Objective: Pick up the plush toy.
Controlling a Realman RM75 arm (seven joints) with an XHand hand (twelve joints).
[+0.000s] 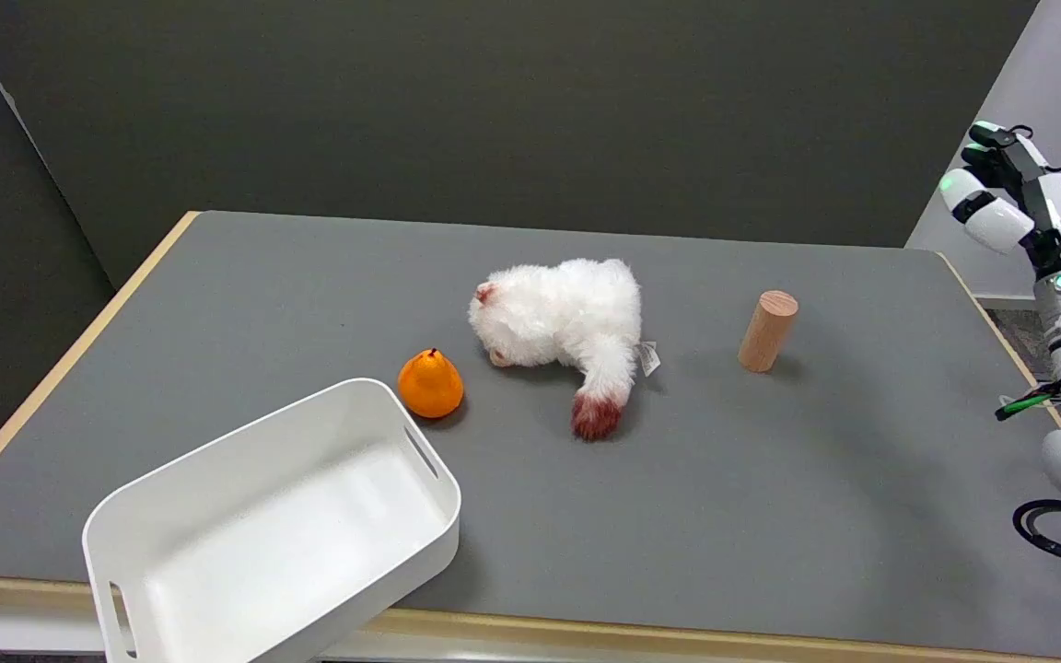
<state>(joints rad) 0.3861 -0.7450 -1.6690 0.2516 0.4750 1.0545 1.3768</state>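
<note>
1. The fluffy white plush toy with reddish-brown paw tips lay on its side near the middle of the grey-topped desk with a pale wooden edge, untouched.
2. The robot's right black-and-white hand hung in the air at the far right of the head view, beyond the desk's right edge and well apart from the toy. Its fingers appeared loosely extended and it held nothing, so I read it as open and empty.
3. From that hand, the toy lay to the picture's left and lower down, across the right part of the desk. Only the right hand showed in the view.
4. The toy's body ran roughly left to right in the picture, with one limb stretching toward the near side and ending in a reddish-brown tip.
5. A short light-wood cylinder stood slightly tilted between the hand's side and the toy, apart from both; a low sideways reach would probably risk knocking it, so a descent from above seemed safer.
6. An orange plastic pear sat just left of the toy, and beside it a white rectangular plastic bin with handle slots.
</note>
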